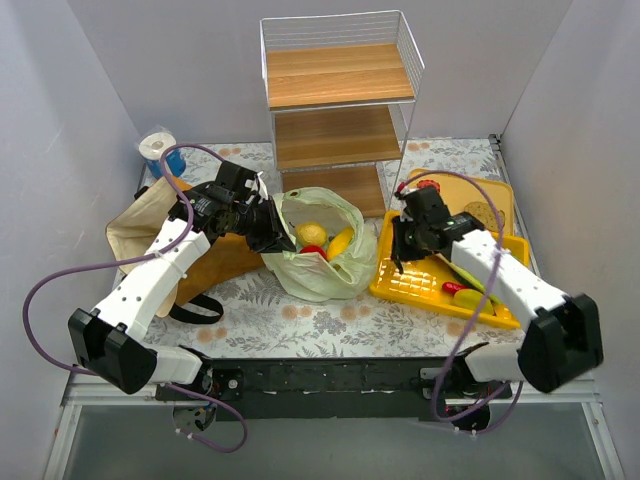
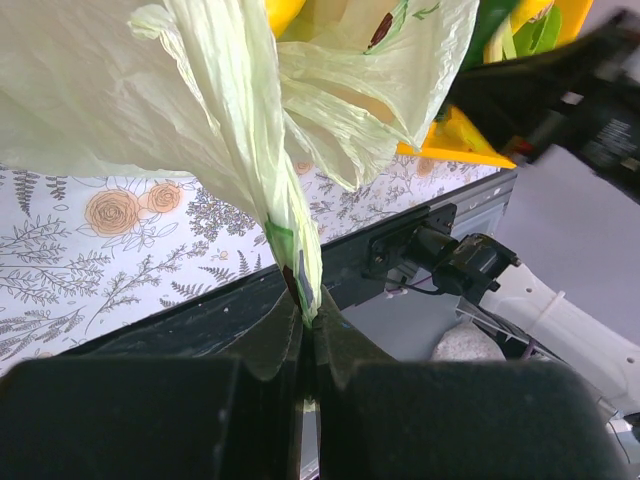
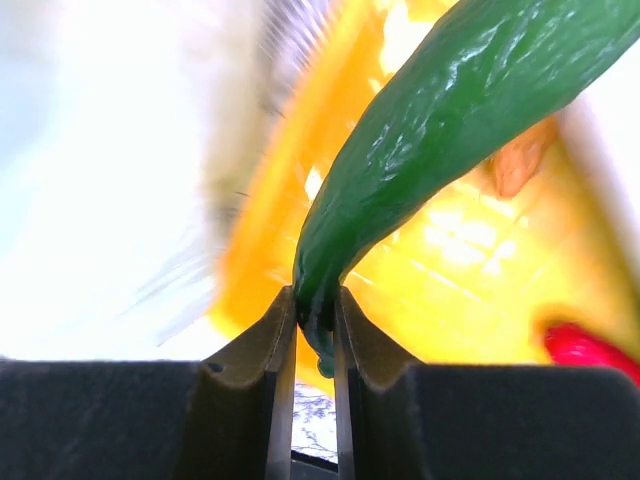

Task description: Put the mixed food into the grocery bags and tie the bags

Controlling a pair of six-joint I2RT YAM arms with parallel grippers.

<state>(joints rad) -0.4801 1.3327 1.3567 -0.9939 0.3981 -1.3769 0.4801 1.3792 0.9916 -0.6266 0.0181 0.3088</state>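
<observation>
A crinkly, translucent pale-green plastic bag (image 1: 318, 272) sits in the middle of the flower-patterned worktop (image 1: 250, 320) with its mouth open. Inside it are a yellow lemon (image 1: 312, 233), a yellow pepper (image 1: 341, 243) and a red tomato (image 1: 312, 250). The left jaws are shut tight on a twisted fold of the bag's rim. To the right, over a yellow plastic tray (image 1: 392, 285), the right jaws pinch the tip of a long, glossy dark-green pepper (image 3: 440, 130); whether it is clear of the tray I cannot tell. A small red piece (image 1: 453, 288), a yellow piece (image 1: 468, 297) and a tan piece (image 1: 481, 212) wait on the tray. A large brown bag with cream lining (image 1: 135, 235) slumps at the left, its contents hidden. Neither bag looks tied, so the job seems partly done. The tray's wall and the bag's raised rim lie between pepper and bag mouth, and a wire rack with wooden shelves (image 1: 340, 110) stands close behind.
</observation>
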